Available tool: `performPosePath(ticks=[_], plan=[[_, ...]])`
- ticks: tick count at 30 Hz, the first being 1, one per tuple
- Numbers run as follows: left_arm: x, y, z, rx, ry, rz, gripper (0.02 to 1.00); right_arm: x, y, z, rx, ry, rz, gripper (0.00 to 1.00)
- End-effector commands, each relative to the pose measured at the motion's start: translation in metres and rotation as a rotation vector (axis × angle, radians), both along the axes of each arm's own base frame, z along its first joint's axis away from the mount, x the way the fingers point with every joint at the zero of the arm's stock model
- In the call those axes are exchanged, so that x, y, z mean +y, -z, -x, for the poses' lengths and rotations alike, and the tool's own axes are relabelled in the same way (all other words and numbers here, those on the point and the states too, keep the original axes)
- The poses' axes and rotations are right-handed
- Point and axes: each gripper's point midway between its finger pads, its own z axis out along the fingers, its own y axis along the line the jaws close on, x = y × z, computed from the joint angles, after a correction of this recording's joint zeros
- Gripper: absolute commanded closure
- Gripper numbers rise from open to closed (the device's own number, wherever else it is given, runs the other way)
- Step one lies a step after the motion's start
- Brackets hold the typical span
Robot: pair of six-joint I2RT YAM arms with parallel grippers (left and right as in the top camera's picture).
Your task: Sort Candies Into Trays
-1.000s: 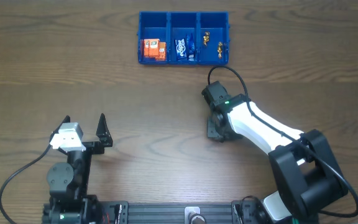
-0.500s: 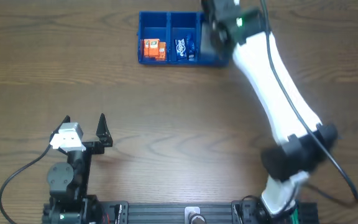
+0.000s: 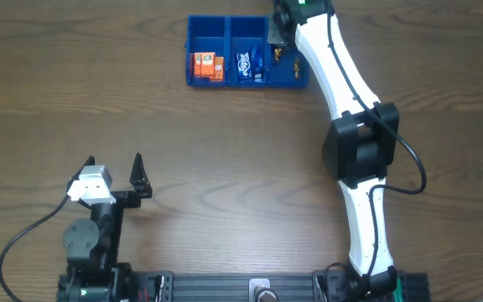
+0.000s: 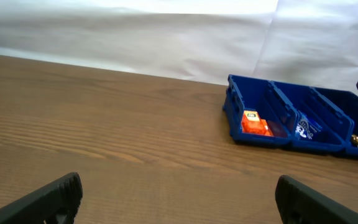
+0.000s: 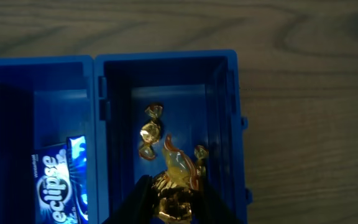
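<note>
Upper right of the top view: the right gripper [image 5: 171, 188] pinches a gold foil-wrapped candy [image 5: 174, 208] above the blue plastic three-compartment tray's [image 5: 227, 112] rightmost compartment. The left gripper [image 3: 114, 165], lower left, is spread wide and empty.

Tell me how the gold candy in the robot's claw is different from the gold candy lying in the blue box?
The held candy is pinched by the right gripper; the lying candy rests free on the tray floor. The held candy shows one twisted tail, the lying candy two. Both have shiny gold wrappers.
</note>
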Motion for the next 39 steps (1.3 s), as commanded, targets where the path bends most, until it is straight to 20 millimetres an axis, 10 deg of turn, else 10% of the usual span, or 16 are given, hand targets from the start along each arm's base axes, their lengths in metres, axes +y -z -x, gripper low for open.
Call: performPosePath(ticks=[1, 11, 19, 23, 27, 33, 39], plan=[[0.002, 0.017, 0.001, 0.052, -0.01, -0.009, 0.02, 0.004, -0.001, -0.006, -0.017, -0.018, -0.008, 0.739], [0.002, 0.017, 0.001, 0.052, -0.01, -0.009, 0.02, -0.011, -0.006, -0.003, 0.0, -0.02, -0.001, 0.343], [0.002, 0.017, 0.001, 0.052, -0.01, -0.009, 0.02, -0.091, -0.119, 0.032, -0.123, 0.039, 0.103, 0.196], [0.002, 0.017, 0.001, 0.052, -0.01, -0.009, 0.02, -0.115, -0.174, 0.089, -0.277, 0.041, 0.103, 0.119], [0.002, 0.017, 0.001, 0.052, -0.01, -0.009, 0.023, -0.129, -0.186, 0.169, -0.394, 0.052, 0.087, 0.001], [0.002, 0.017, 0.001, 0.052, -0.01, -0.009, 0.02, -0.167, -0.154, 0.285, -0.541, 0.128, 0.035, 0.003], [0.002, 0.017, 0.001, 0.052, -0.01, -0.009, 0.02, -0.17, -0.101, 0.335, -0.754, 0.141, 0.015, 0.003]])
